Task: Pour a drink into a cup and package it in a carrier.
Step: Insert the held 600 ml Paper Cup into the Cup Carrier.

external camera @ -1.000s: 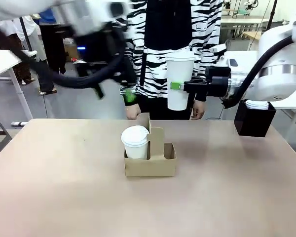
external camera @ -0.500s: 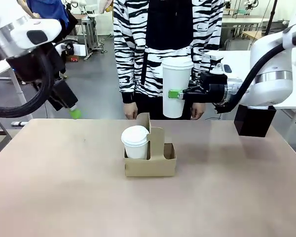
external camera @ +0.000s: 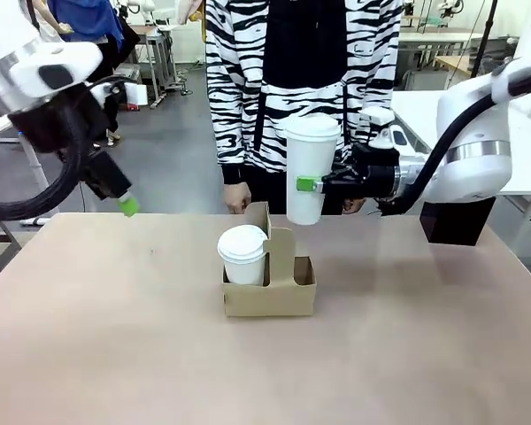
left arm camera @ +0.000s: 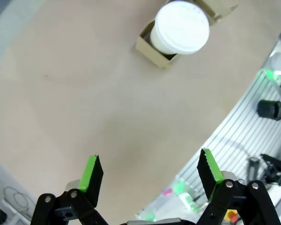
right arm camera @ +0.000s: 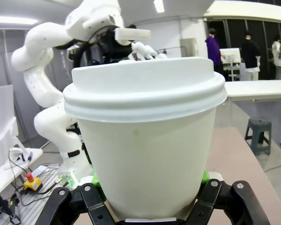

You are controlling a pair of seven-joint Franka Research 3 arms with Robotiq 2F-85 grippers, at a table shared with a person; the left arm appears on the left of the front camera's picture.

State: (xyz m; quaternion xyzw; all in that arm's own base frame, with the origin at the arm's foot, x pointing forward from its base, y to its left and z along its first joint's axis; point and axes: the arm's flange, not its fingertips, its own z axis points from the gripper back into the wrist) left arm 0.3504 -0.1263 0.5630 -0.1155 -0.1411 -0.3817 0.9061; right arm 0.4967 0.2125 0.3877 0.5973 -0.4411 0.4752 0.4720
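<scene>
Cup (external camera: 310, 155) moved lower toward carrier (external camera: 270, 298), upright, in clamped right jaws; left jaws apart.

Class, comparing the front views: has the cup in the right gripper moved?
Yes. The lidded cup in the right gripper has shifted left and down, closer to the cardboard carrier, which has stayed put.

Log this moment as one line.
right gripper: shut on cup, raised | left gripper: open, empty | carrier: twin cup in left slot, right slot free

White rounded arms (external camera: 474, 133) carry black cables (external camera: 444, 149); left claw (left arm camera: 150, 171) and right claw (external camera: 308, 184) are black, green-padded.
</scene>
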